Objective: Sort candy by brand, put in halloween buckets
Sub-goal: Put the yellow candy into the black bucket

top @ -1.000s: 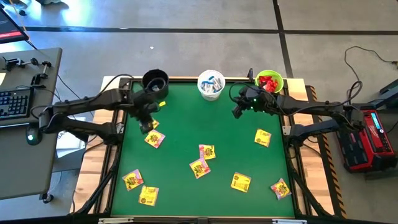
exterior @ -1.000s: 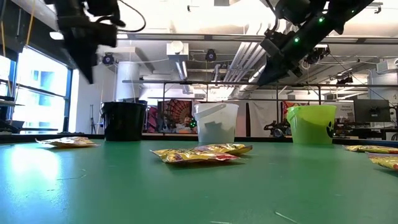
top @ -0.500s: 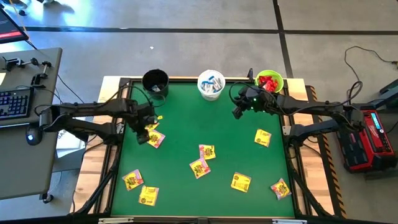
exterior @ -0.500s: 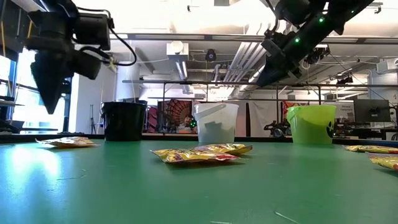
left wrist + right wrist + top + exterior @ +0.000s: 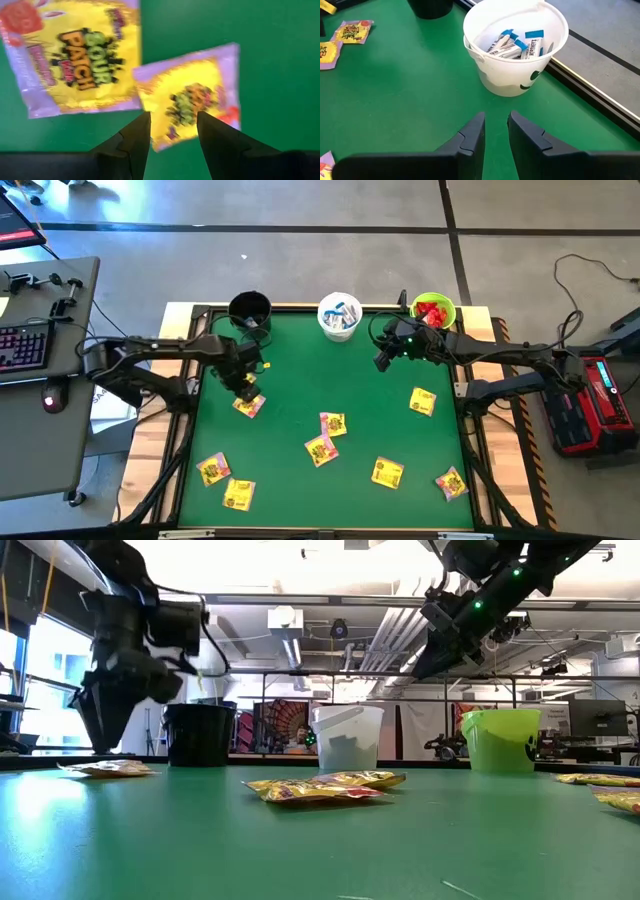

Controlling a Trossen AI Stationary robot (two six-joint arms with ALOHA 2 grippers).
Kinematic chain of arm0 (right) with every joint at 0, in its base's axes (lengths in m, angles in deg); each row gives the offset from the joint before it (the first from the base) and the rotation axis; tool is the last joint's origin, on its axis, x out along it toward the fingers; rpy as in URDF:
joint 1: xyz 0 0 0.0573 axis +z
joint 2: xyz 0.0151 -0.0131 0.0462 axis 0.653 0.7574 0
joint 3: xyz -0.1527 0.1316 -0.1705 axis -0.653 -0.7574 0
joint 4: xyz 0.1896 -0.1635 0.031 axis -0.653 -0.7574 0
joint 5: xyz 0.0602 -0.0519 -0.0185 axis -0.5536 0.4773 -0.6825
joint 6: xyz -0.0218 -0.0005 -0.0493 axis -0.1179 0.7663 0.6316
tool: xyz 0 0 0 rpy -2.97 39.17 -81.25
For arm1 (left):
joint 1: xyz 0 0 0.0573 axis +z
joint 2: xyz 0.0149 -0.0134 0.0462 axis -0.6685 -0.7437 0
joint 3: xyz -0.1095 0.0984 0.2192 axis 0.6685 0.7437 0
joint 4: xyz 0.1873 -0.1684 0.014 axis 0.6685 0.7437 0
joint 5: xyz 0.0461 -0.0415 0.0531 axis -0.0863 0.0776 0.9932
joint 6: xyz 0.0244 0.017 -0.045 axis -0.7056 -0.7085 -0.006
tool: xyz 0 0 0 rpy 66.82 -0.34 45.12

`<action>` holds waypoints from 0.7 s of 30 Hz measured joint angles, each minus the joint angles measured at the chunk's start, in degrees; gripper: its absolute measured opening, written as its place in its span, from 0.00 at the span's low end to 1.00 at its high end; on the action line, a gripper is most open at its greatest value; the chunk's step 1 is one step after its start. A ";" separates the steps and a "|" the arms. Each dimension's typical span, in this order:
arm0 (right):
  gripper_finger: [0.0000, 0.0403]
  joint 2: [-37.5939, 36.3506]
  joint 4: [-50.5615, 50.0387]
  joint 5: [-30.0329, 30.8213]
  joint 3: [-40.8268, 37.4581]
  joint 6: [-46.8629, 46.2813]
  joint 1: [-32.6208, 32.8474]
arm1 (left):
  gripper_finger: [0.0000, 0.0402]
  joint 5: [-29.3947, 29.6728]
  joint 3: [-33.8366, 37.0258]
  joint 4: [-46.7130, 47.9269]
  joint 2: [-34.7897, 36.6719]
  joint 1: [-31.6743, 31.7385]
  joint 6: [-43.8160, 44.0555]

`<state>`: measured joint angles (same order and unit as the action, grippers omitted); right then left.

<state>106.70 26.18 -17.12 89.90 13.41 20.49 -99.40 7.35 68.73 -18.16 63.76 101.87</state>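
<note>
- My left gripper [image 5: 170, 131] hangs low over a pair of yellow packets at the table's left side, with the nearer yellow packet [image 5: 187, 102] lying straight ahead of the fingers, its lower edge showing in the gap between them.
- The fingers stand apart with nothing between them; I judge the gap narrower than the packet's length, and I can't tell if it spans the width.
- That packet lies flat, its long axis running roughly across, from one finger's side to the other, tilted slightly. The second yellow packet [image 5: 77, 57] lies just beside it, its corner touching or overlapping; I cannot tell which.
- Seen from above, the left gripper [image 5: 246, 386] is far nearer this pair than the right arm, so I judge the pick falls to the left.
- The black bucket [image 5: 249, 310] stands near, at the far edge behind the gripper.
- My right gripper [image 5: 496, 131] waits across the table, fingers slightly parted and empty, facing the white bucket [image 5: 485, 70] holding white-and-blue bars.
- The green bucket [image 5: 433, 311] holds red candy; more yellow packets lie scattered nearer me.
</note>
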 joint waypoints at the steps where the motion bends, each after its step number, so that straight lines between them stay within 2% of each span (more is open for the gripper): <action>1: 0.18 0.00 0.00 0.00 0.00 0.00 0.00 | 0.38 0.56 0.00 -0.28 -1.11 0.34 0.61; 8: 0.18 0.00 0.00 0.02 0.00 -0.26 0.00 | 0.38 1.63 0.00 -3.25 -7.16 2.67 2.92; 15: 0.18 0.00 -0.02 0.05 0.00 -2.16 0.00 | 0.38 0.07 -0.28 -6.24 -10.56 4.05 2.35; 18: 0.18 0.00 -0.02 0.06 0.00 -2.56 0.00 | 0.33 0.04 -0.26 -6.44 -10.79 4.12 0.08; 21: 0.18 0.00 -0.02 0.26 0.00 -2.60 0.00 | 0.24 0.00 -0.20 -6.87 -10.56 4.10 -1.78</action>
<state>106.70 26.16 -16.86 89.90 10.81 20.49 -99.40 7.15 61.86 -28.72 67.86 100.09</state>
